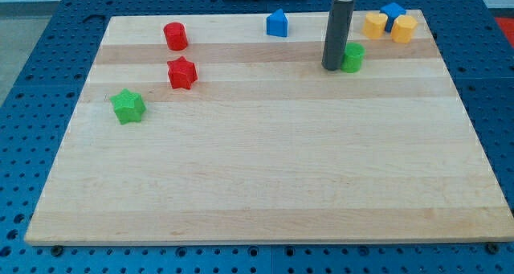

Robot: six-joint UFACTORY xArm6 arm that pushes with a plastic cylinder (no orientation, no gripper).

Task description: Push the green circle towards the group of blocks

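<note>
The green circle (353, 57) is a short green cylinder near the view's top right of the wooden board (265, 186). My tip (332, 67) stands right against its left side, touching or almost touching it. The group of blocks lies up and to the right of it at the board's top right corner: a yellow heart-shaped block (374, 24), a blue block (393, 14) and a yellow block (403, 29), packed close together.
A blue block (277, 23) sits at the top centre. A red cylinder (175, 36), a red star (182, 73) and a green star (128, 106) lie on the left part of the board. The board's edges drop to a blue perforated table.
</note>
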